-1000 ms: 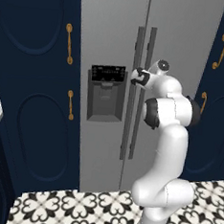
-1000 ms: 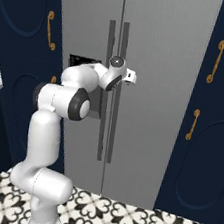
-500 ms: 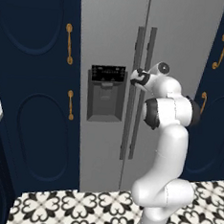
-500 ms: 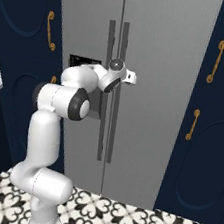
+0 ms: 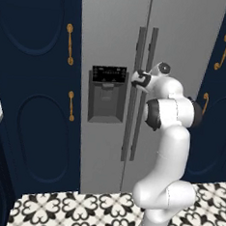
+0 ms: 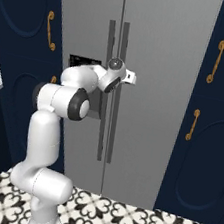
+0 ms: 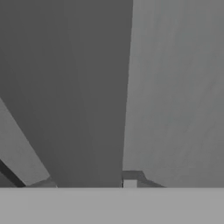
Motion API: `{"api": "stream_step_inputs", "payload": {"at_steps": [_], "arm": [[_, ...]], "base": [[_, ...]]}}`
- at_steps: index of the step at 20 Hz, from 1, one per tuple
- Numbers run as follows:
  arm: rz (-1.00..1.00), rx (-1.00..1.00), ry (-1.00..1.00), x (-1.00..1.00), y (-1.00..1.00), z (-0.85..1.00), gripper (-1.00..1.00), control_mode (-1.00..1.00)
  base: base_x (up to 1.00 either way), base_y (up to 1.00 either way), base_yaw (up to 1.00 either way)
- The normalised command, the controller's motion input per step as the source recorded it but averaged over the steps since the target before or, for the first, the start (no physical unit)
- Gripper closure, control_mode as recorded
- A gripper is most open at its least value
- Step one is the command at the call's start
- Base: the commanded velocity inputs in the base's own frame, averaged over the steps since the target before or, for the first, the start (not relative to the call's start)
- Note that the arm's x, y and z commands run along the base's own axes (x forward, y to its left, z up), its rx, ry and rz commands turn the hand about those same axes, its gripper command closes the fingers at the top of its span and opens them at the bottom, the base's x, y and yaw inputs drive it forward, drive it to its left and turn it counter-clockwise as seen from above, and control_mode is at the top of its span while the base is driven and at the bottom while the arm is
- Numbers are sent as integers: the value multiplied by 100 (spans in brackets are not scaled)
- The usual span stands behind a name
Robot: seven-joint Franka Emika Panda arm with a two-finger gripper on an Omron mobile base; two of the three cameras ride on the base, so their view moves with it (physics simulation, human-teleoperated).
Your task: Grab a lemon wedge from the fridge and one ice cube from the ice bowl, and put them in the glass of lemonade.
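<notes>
Floor (image 5: 92, 207): black-and-white patterned tiles.
Standing on it: fridge (image 5: 112, 32), grey, both doors shut; navy cabinets (image 5: 31, 103) at either side; robot base (image 5: 162, 206), white.

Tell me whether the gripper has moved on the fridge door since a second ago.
No. The gripper stays level with the dispenser panel, by the door handles, as before.
</notes>
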Motion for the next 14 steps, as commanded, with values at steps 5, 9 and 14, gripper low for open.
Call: {"api": "stream_step_inputs", "payload": {"at_steps": [5,9,14], "arm": [[-16,0,1,0,-35,0,100,-100],[-20,0,0,-14,-62,6,100,-100],[-21,4,0,-38,-80,16,100,-100]], "base": [[0,0,0],[0,0,0],[0,0,0]]}}
